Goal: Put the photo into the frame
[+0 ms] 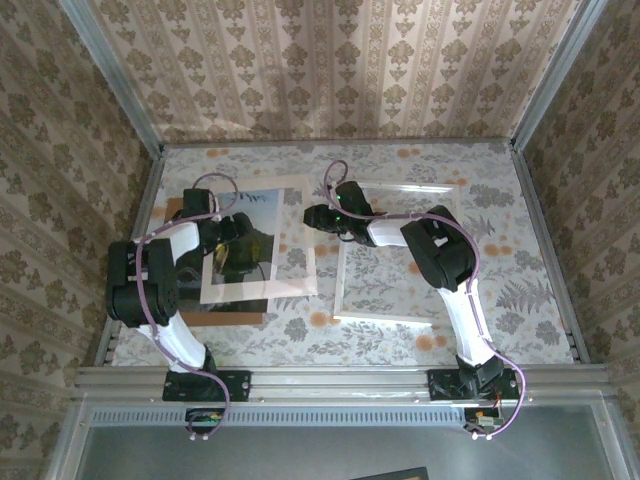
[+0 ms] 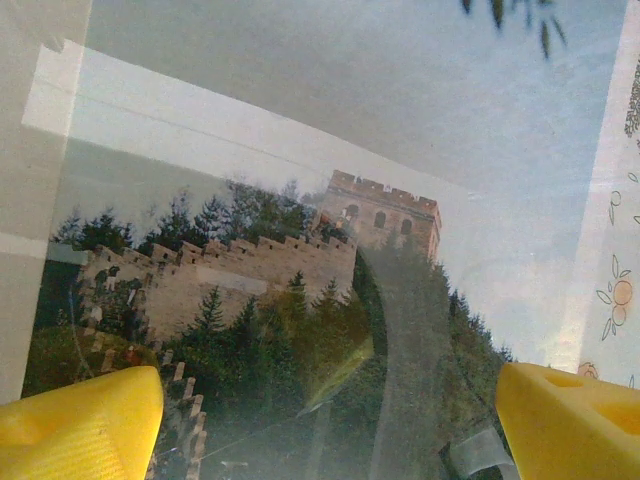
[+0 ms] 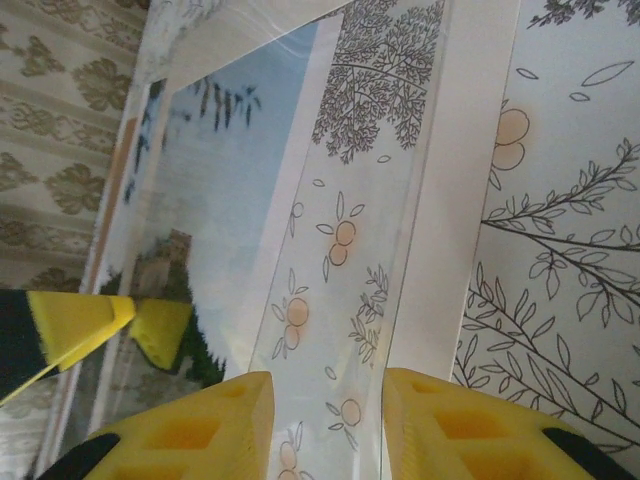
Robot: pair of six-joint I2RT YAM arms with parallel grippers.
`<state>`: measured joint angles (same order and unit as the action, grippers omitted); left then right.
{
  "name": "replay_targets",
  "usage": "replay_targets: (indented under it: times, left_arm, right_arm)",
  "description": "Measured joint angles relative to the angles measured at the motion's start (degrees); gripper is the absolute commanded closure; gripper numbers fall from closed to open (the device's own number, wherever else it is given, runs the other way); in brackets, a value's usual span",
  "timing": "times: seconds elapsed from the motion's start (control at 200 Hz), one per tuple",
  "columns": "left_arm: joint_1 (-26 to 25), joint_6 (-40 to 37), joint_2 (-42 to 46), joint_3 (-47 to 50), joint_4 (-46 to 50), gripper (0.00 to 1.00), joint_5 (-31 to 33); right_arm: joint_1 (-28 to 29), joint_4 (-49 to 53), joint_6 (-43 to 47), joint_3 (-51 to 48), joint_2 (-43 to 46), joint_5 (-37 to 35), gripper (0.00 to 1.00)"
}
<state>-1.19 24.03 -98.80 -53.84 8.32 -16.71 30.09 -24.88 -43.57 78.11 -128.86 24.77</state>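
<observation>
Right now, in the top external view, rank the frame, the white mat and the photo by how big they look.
1. the frame
2. the white mat, only slightly smaller
3. the photo, partly covered

Landscape photo (image 2: 300, 300), tool (image 2: 325, 425) spread wide

One photo (image 1: 255, 222), one frame (image 1: 395, 319), one mat (image 1: 262, 292), one brown board (image 1: 228, 319).

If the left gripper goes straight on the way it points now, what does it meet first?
Most likely the photo: the left gripper, jaws wide open, points at its dark trees. How near it is I cannot tell.
</observation>
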Motion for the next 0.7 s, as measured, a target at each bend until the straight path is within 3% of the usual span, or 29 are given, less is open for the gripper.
replay_targets:
  times: [0.175,0.51,0.7]
  left_arm:
    - [0.0,0.0,0.0,0.0,0.0,0.12,-0.4]
    - [-0.7,0.0,0.0,0.0,0.2,0.12,-1.9]
    - [-0.8,0.0,0.1,0.0,0.3,0.12,-2.2]
  right_arm:
    - [-0.5,-1.9,0.8,-0.6,0.0,4.2,0.65]
    - [-0.2,7.5,17.1,1.1,0.0,8.1,0.65]
    - [-0.3,10.4,18.6,1.8,0.3,7.1,0.76]
